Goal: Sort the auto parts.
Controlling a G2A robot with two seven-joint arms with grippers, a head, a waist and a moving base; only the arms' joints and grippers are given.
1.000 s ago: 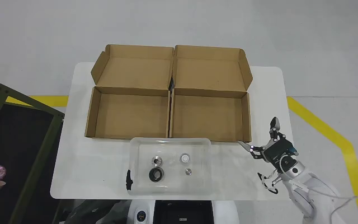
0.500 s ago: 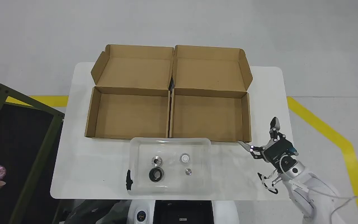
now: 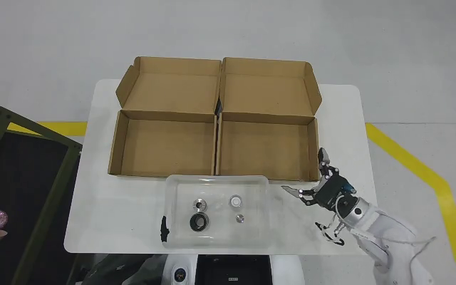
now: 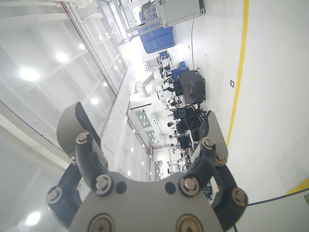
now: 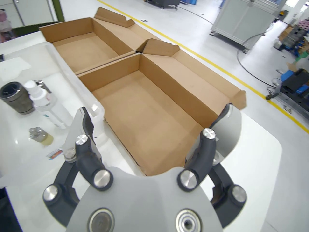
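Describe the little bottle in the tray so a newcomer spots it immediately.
Find the clear plastic tray between the robot and the two cardboard boxes. Inside, the bottle is see-through with a white cap; its neighbours are dark or metallic.

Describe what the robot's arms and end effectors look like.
Both the right end effector and left end effector have a grey metal plate with silver bolts, black link bars, and two pale grey fingers with black ribbed pads. The right arm wears a white shell, with a blue patch at the wrist.
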